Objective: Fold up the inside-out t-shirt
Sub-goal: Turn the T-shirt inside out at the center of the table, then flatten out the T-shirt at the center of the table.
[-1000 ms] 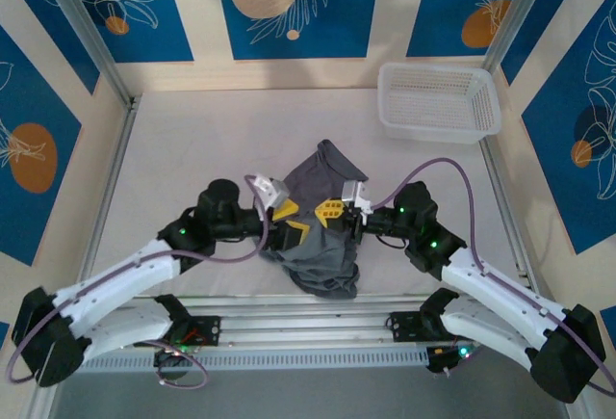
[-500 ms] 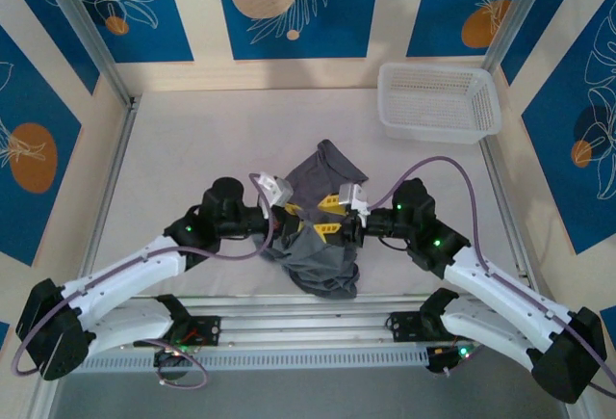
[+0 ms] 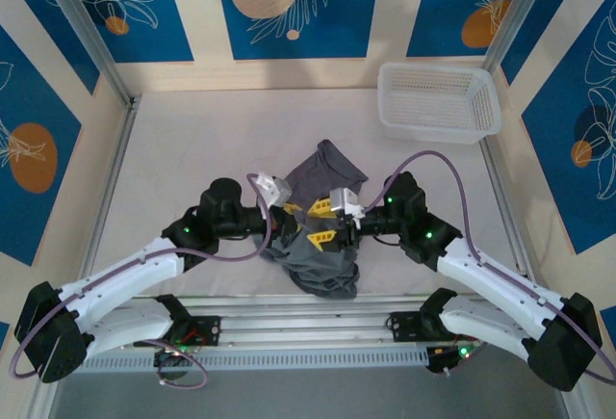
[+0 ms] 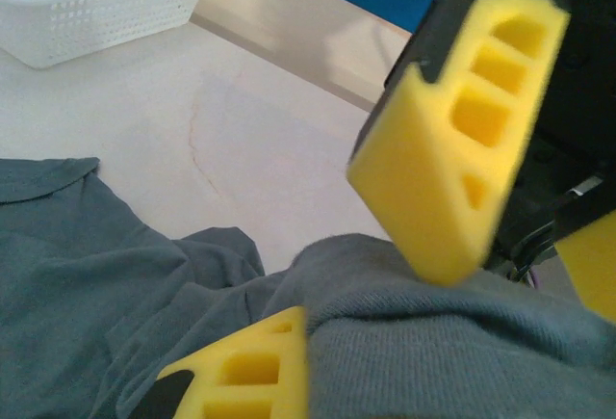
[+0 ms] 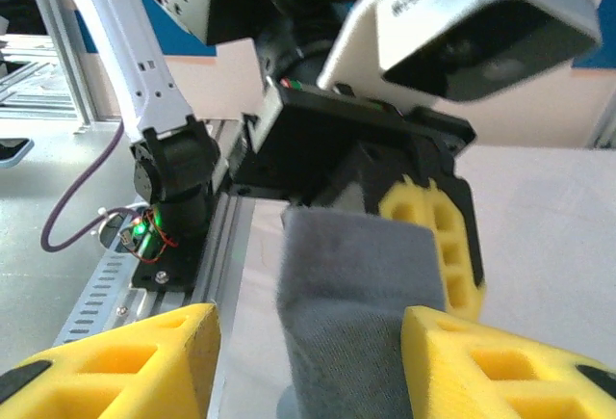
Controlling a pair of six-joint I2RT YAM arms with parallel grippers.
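Note:
The inside-out t-shirt (image 3: 323, 265) lies crumpled in a slate-grey heap near the table's front edge, between the two arms. My left gripper (image 3: 292, 213) is shut on a raised fold of it; in the left wrist view the cloth (image 4: 452, 342) bulges beside my lower finger (image 4: 245, 376) and hides the other one. My right gripper (image 3: 323, 224) faces it, open, its yellow fingers (image 5: 115, 366) either side of the lifted column of cloth (image 5: 356, 284). The cloth stands nearer the right-hand finger, with a gap on the left. The right gripper's finger (image 4: 452, 149) looms just above the fold.
A white plastic basket (image 3: 440, 101) stands at the back right, also in the left wrist view (image 4: 87, 5). A metal rail (image 3: 308, 308) runs along the front edge by the arm bases. Bare table (image 3: 192, 140) spreads behind and left of the shirt.
My left gripper has closed on the shirt's fold and my right gripper has let go and opened. The right arm has shifted left, closer to the left gripper.

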